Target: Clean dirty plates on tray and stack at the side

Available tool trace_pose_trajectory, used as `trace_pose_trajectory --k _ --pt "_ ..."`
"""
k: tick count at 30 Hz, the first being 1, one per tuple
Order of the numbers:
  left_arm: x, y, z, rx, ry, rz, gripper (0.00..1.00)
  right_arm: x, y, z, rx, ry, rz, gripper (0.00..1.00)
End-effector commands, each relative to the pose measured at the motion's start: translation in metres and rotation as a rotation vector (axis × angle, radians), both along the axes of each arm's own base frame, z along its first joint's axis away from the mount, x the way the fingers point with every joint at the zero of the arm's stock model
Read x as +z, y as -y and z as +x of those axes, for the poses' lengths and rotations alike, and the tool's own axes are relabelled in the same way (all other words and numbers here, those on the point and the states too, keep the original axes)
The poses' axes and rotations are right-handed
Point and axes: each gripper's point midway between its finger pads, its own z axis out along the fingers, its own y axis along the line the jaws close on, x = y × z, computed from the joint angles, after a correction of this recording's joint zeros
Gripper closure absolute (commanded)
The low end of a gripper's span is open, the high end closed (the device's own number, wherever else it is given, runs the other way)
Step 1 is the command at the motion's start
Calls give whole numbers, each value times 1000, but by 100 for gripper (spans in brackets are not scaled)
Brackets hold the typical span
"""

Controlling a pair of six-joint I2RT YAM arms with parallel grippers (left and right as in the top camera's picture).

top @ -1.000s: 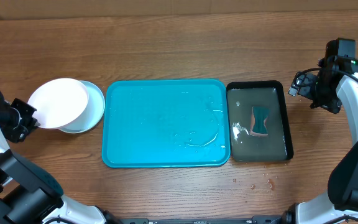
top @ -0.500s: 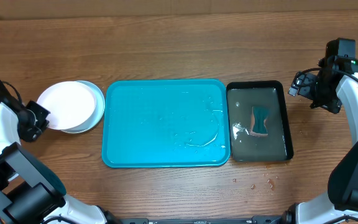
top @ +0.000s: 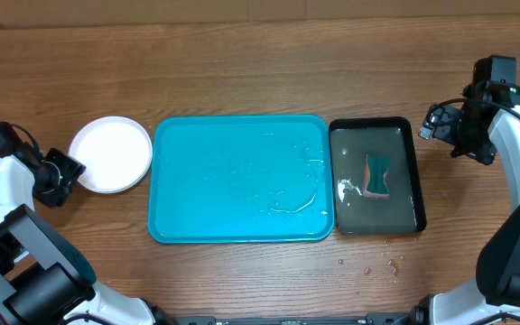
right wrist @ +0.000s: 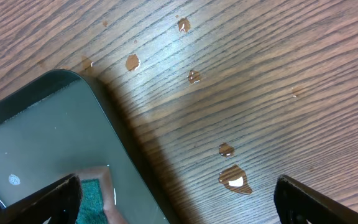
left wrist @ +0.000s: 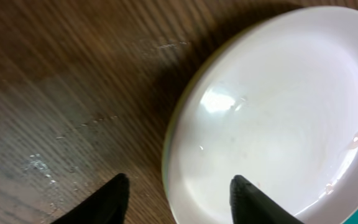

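The white plate (top: 111, 152) lies flat on top of a stack on the table, left of the turquoise tray (top: 206, 181). In the left wrist view the white plate (left wrist: 272, 118) is wet, and a yellow-green rim (left wrist: 166, 146) shows just under its edge. My left gripper (top: 69, 171) (left wrist: 182, 199) is open, its jaws standing wide apart on either side of the plate's left rim, not pressing on it. The tray holds only water streaks. My right gripper (top: 433, 122) (right wrist: 179, 199) hangs open and empty far right, over bare table.
A black tray (top: 413, 181) (right wrist: 36, 130) of water stands against the turquoise tray's right side, with a teal and brown sponge (top: 378, 174) (right wrist: 92, 199) in it. Drops of water (right wrist: 235, 177) lie on the wood beside it and near the front edge (top: 368, 266).
My left gripper carried the white plate to the right, set it squarely on the stack, and opened, letting it go. The right arm has not moved.
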Motion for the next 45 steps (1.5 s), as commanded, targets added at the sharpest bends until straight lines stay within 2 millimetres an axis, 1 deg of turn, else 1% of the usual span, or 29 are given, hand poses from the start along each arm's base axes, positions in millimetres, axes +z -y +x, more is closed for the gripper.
trace_pose_trajectory --k 1,5,8,10,11,14,15,17,19,24,29,31,45 --pt "-1 24 10 -72 27 -61 41 7 2 4 -10 24 -6 0" --pt "-2 45 15 -129 9 -69 35 7 2 4 -10 24 -6 0" --pt "-1 65 24 -206 9 -64 34 7 2 4 -10 24 -6 0" --pt "-1 83 31 -284 9 -56 33 7 2 4 -10 24 -6 0" --pt "-1 93 34 -331 10 -50 28 7 2 4 -10 24 -6 0" --pt "-1 122 41 -429 9 -45 17 7 2 4 -10 24 -6 0" --pt "-1 133 43 -458 7 -46 14 7 2 4 -10 24 -6 0" --pt "-1 154 46 -514 4 -47 13 7 2 4 -10 24 -6 0" --pt "-1 174 49 -569 4 -45 0 7 2 4 -10 24 -6 0" --pt "-2 215 51 -681 3 -35 0 7 2 4 -10 24 -6 0" --pt "-1 232 54 -733 7 -5 0 7 2 4 -10 24 -6 0" --pt "-1 236 55 -743 14 -2 0 7 2 4 -10 24 -6 0" --pt "0 237 57 -745 24 2 0 7 2 4 -10 24 -6 0"
